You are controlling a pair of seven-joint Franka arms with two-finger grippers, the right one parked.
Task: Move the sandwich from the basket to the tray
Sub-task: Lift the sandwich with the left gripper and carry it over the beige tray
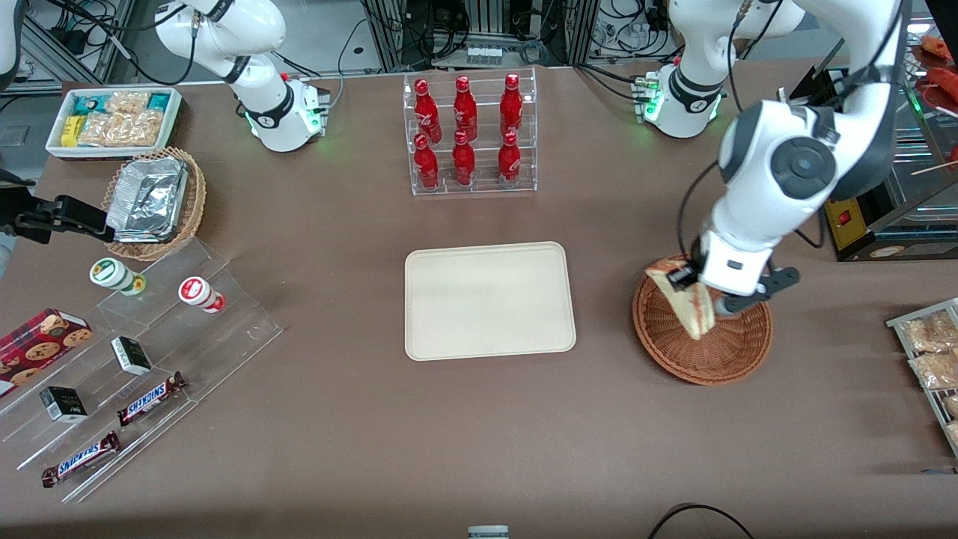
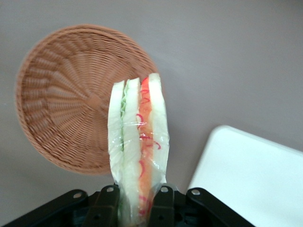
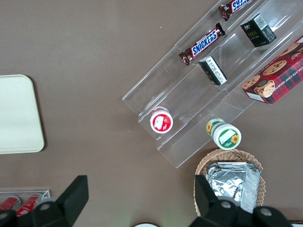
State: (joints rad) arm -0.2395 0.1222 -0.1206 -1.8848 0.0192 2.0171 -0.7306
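My gripper is shut on the sandwich, a wrapped wedge of pale bread with a red-orange and green filling stripe. The sandwich hangs above the reddish-brown wicker basket, over the rim nearest the tray. No other item shows inside the basket. The cream-beige tray lies flat on the brown table, a short way off toward the parked arm's end, with nothing on it.
A clear rack of red bottles stands farther from the front camera than the tray. A metal rack of snack packets sits at the working arm's end. A tan basket with foil containers and acrylic steps with snacks lie toward the parked arm's end.
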